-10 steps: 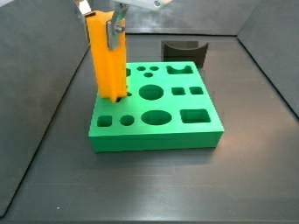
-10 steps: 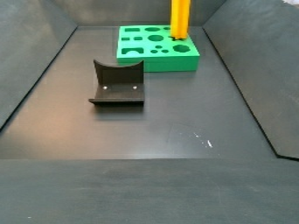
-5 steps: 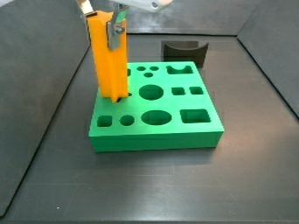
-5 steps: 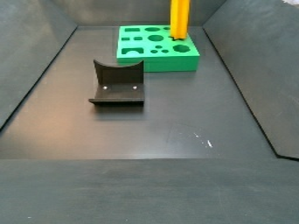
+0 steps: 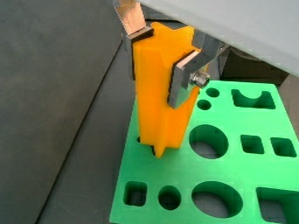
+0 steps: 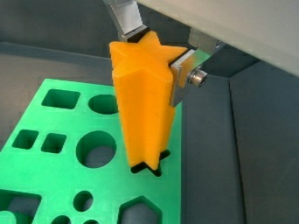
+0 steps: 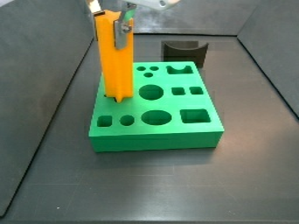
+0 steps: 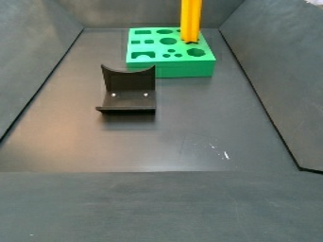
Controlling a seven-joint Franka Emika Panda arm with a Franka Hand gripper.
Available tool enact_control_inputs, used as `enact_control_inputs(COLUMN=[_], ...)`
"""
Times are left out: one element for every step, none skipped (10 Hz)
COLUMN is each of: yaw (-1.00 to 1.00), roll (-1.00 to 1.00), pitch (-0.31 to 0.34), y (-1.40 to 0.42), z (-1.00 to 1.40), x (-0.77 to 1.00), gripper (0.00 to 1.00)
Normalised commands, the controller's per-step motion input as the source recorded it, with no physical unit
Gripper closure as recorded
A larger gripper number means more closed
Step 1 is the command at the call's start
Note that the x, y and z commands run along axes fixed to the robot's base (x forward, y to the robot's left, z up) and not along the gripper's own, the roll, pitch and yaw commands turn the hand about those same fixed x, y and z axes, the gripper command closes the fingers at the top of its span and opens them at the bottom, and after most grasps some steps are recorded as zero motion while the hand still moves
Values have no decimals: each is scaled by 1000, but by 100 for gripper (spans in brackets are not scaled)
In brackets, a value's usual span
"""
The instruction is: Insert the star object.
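The pincer [image 5: 163, 54] is clenched on the upper part of the star object [image 5: 160, 96], which stands upright beneath it with its lower tip just over a star-shaped hole of the green block [image 6: 59, 153]. In a side view the pincer [image 8: 192, 2] is cut off.

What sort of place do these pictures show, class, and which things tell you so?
Probably a robot test bench, not a home or shop. A bare dark walled floor holds only a green block with shaped holes and a fixture, while the gripper holds the star object upright at the block's star hole.
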Motion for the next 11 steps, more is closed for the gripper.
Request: enact_control_inputs(yaw=[-43, -197, -169, -54, -37, -63, -26, -3, 0, -14, -23], roll=[-37, -36, -56, -127, -191, -217, -226, -227, -257, -323, -436], pitch=[0, 0, 0, -11, -19, -19, -27, -19, 0, -21, -103], y=[146, 111, 74, 46, 49, 57, 51, 40, 0, 0, 0], z=[-237, -197, -174, -206, -191, -186, -206, -274, -283, -211, -169], x=[-66, -223, -220, -100, 0, 0, 0, 0, 0, 0, -74], gripper=[100, 100, 100, 100, 100, 100, 100, 100, 100, 100, 100])
